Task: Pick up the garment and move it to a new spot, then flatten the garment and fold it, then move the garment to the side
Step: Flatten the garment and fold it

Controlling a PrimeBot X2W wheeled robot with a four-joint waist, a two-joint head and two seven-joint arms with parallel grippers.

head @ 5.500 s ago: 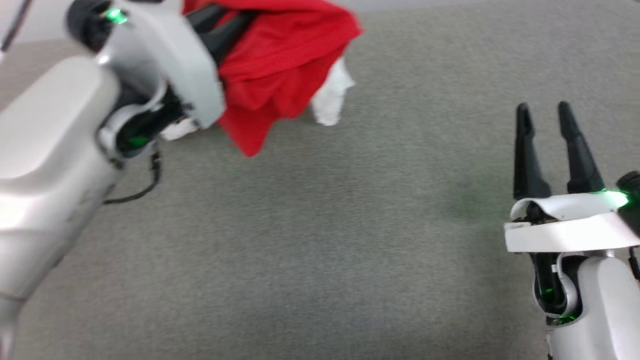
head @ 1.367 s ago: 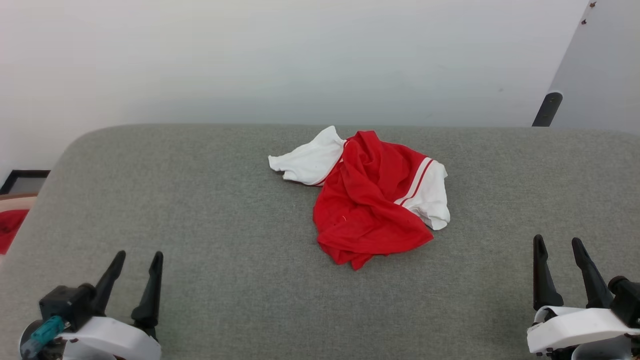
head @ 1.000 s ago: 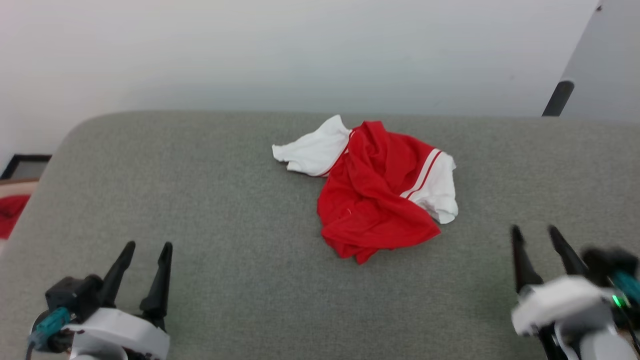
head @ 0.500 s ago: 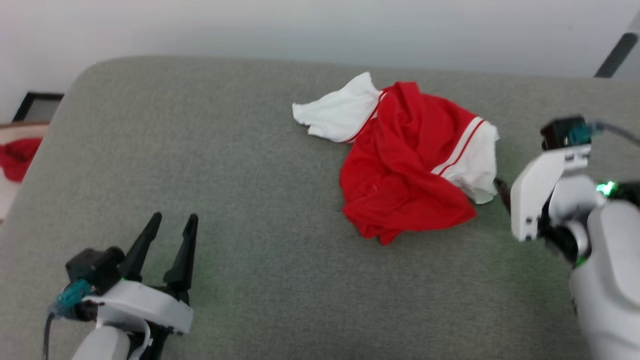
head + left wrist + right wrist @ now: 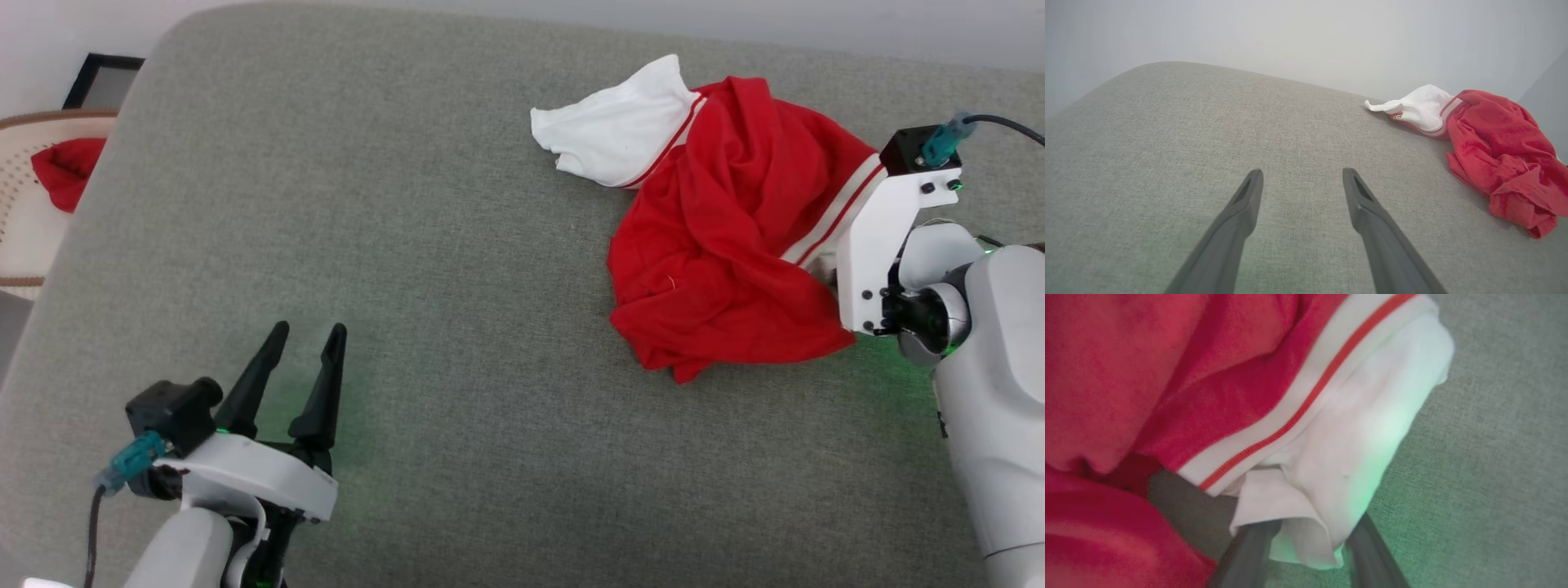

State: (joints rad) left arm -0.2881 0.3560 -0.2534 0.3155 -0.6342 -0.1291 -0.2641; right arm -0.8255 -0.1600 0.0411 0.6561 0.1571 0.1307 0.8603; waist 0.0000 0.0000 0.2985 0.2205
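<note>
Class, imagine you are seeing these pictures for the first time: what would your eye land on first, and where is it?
The crumpled red garment with white sleeves stands out, lying toward the far right of the grey padded surface. The right gripper straddles a white sleeve's hem, while the left gripper is open over bare fabric at the near left.

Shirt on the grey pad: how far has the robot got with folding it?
Done, it seems: the first move, since the shirt lies on the pad. In hand: the right gripper has open fingers either side of a white sleeve, apparently to start spreading; the left gripper sits open, apart. Left: flattening (it's crumpled), folding, moving aside.
</note>
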